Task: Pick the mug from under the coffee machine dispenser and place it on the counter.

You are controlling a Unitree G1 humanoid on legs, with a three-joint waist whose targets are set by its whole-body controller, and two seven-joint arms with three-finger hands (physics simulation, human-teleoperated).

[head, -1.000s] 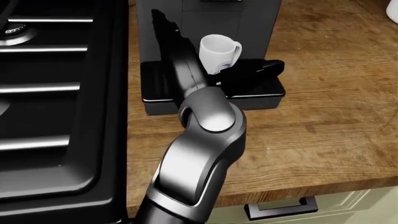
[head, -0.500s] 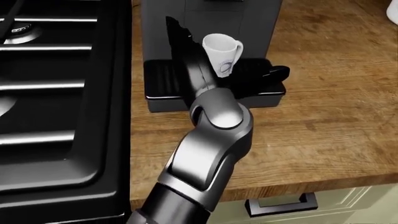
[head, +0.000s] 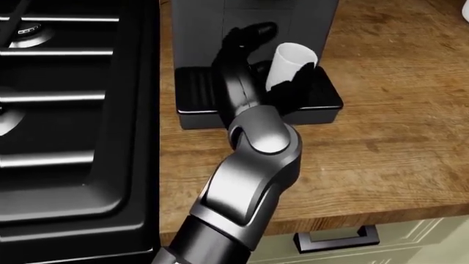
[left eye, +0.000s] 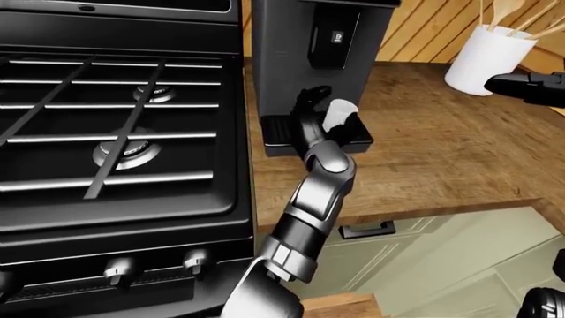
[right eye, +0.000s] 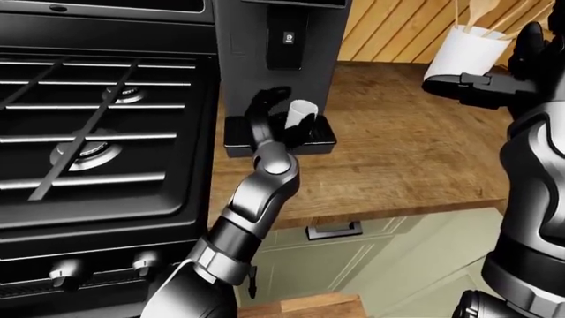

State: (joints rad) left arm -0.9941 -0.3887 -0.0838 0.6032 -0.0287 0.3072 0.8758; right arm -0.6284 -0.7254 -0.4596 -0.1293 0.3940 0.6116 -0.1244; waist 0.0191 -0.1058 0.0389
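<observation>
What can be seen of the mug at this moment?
The mug is plain white and glossy, like ceramic, and tilted rather than upright. No handle shows from these angles. It sits over the coffee machine's black drip tray, below the dispenser. The left hand has dark fingers around its lower part, one curling above to the mug's left. Whether its base touches the tray cannot be told.

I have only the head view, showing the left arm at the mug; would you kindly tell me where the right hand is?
Observer: The right hand is raised over the counter, at the right-eye view's right edge, well apart from the mug.
Operator: Thank you. Is anything close to it?
Observer: A white utensil holder stands on the counter, just above the hand in that view.
Operator: What sits above the mug?
Observer: The coffee machine's dark dispenser panel.
</observation>
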